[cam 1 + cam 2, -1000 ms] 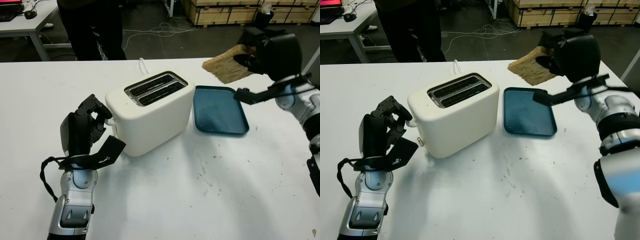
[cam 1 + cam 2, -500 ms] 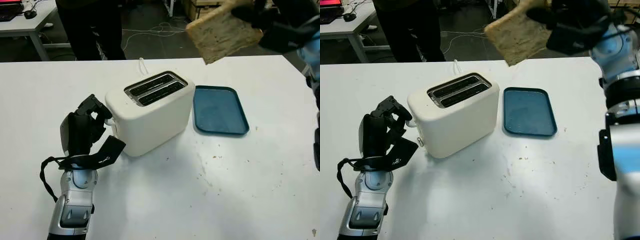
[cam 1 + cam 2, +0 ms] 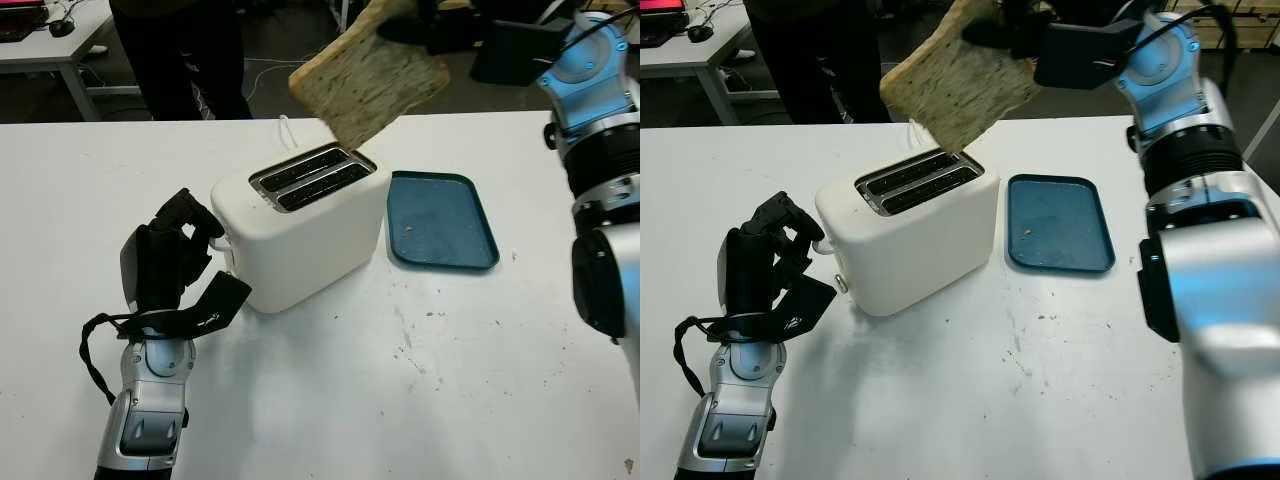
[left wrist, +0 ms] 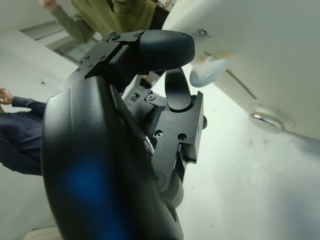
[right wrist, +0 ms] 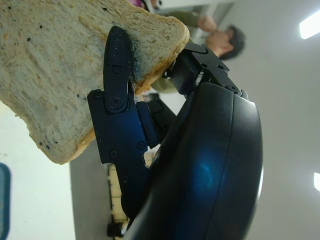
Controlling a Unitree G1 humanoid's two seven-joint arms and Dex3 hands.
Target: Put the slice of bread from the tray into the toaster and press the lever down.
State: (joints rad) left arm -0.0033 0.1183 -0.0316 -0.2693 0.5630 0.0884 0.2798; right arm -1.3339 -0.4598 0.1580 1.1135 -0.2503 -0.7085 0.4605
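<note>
A: Where is the slice of bread [image 3: 368,82] sitting right now?

B: It is hanging in the air above the white toaster [image 3: 300,223], tilted, with its lower corner pointing down toward the far end of the two slots [image 3: 311,179]. It is not touching the toaster.

A: What is holding it?

B: The right hand [image 3: 1025,25] is gripping it at its upper edge. In the right wrist view a black finger [image 5: 116,85] is lying across the face of the slice, so the hand is clamped onto the bread.

A: And the tray?

B: The blue tray [image 3: 440,222] is lying on the white bench [image 3: 420,380] just to the right of the toaster, with a few crumbs on it.

A: What is the left hand doing?

B: The left hand [image 3: 172,250] is waiting beside the toaster's left end, fingers curled and holding nothing. In the left wrist view a fingertip [image 4: 165,48] is sitting just beside the white lever [image 4: 209,70].

A: Anyone else around?

B: A person [image 3: 180,55] in dark trousers is standing beyond the bench.
</note>
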